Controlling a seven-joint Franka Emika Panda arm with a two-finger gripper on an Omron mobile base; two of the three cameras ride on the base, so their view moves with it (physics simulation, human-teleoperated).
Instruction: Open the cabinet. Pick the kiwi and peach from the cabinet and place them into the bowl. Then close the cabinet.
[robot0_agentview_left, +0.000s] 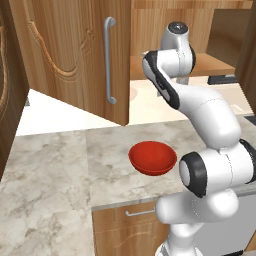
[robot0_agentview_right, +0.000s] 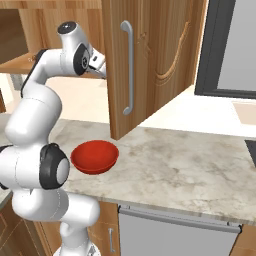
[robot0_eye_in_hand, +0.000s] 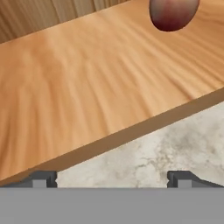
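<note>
The cabinet stands open, one carved door (robot0_agentview_left: 75, 50) swung out to the left of my arm and another (robot0_agentview_right: 155, 60) to its right, each with a long silver handle (robot0_agentview_left: 109, 60). My hand reaches in over the wooden shelf (robot0_eye_in_hand: 87, 87). The gripper (robot0_eye_in_hand: 113, 179) is open and empty, its fingertips (robot0_eye_in_hand: 43, 178) just short of the shelf's front edge. The pinkish-red peach (robot0_eye_in_hand: 173, 13) rests on the shelf ahead, partly cut off at the top of the hand view. The kiwi is out of view. On the marble counter below sits the red bowl (robot0_agentview_left: 152, 157) (robot0_agentview_right: 95, 156), holding nothing.
The open doors flank my arm closely on both sides. The marble counter (robot0_agentview_right: 190, 165) stretches to the right and also to the left (robot0_agentview_left: 45, 190). A drawer front with a horizontal handle (robot0_agentview_left: 140, 212) lies under it. A dark-framed panel (robot0_agentview_right: 230, 50) stands at the right.
</note>
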